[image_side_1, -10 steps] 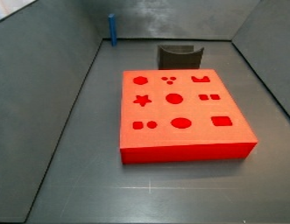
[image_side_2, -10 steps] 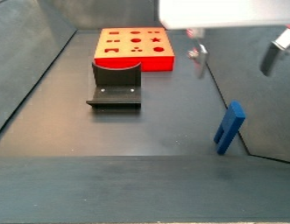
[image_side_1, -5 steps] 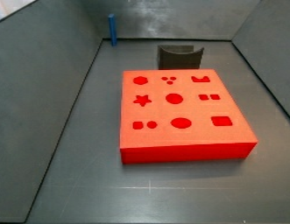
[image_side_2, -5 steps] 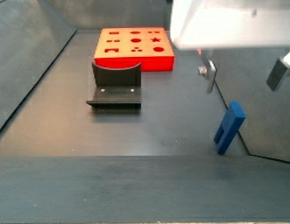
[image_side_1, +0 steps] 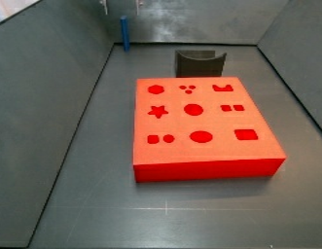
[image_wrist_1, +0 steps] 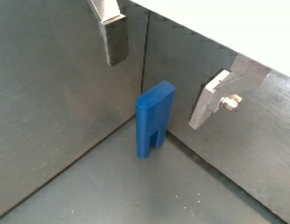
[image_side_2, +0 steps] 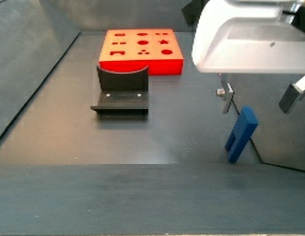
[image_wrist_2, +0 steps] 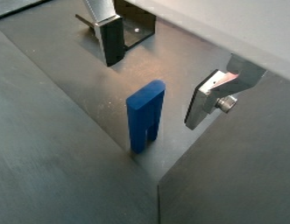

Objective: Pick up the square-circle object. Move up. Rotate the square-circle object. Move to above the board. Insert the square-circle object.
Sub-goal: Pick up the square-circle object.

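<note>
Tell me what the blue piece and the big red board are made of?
The blue piece, standing against the wall below the open pincer, looks like plastic: one even colour, smooth, softly matte. The red board also looks like plastic or a painted block, flat and uniform with cleanly cut shapes; I cannot tell which. The pincer's fingers look like metal, silvery and shiny, with dark pads.

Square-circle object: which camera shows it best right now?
A wrist view: the square-circle object stands upright against the wall, whole, below the open end effector. The other wrist view shows it whole too. One side view shows it smaller, another only a far sliver.
</note>
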Robot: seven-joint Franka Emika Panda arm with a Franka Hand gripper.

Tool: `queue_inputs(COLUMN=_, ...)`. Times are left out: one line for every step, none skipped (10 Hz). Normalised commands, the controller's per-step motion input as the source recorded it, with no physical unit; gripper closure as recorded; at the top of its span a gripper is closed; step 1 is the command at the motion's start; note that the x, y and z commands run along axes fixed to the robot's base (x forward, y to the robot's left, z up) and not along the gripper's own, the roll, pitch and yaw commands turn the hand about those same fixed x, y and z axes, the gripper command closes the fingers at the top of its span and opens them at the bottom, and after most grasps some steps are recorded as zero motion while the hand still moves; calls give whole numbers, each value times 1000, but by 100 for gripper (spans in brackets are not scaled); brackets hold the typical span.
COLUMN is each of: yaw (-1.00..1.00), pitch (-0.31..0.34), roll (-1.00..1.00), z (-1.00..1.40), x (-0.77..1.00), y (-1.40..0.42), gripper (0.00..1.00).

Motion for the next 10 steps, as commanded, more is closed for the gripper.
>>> queue_inputs(yaw=-23, pitch=-194, roll=-243, z=-531, x=0, y=29, gripper=0)
queue_inputs(yaw=-77, pitch=-203, roll=-260, z=-503, x=0, y=0, gripper=0)
queue_inputs(yaw=-134, pitch=-210, roll=-299, z=-454, x=0, y=0, gripper=0)
queue_inputs(yaw=-151, pitch=-200, roll=-343, z=-406, x=0, y=0, gripper=0)
queue_inputs(yaw=-140, pitch=-157, roll=-293, z=-531, x=0, y=97, gripper=0)
queue_inputs(yaw=-46, pitch=-130, roll=-154, z=-649, x=0, y=166, gripper=0)
queue_inputs(yaw=0, pitch=-139, roll=-76, z=-689, x=0, y=146, gripper=0)
queue_inputs(yaw=0, pitch=-143, roll=-76, z=-720, x=26, y=89, gripper=0)
queue_inputs(yaw=0, pitch=-106, roll=-154, z=-666, x=206, y=0, gripper=0)
queue_inputs(yaw=-17, pitch=-96, roll=-223, z=-634, x=251, y=0, gripper=0)
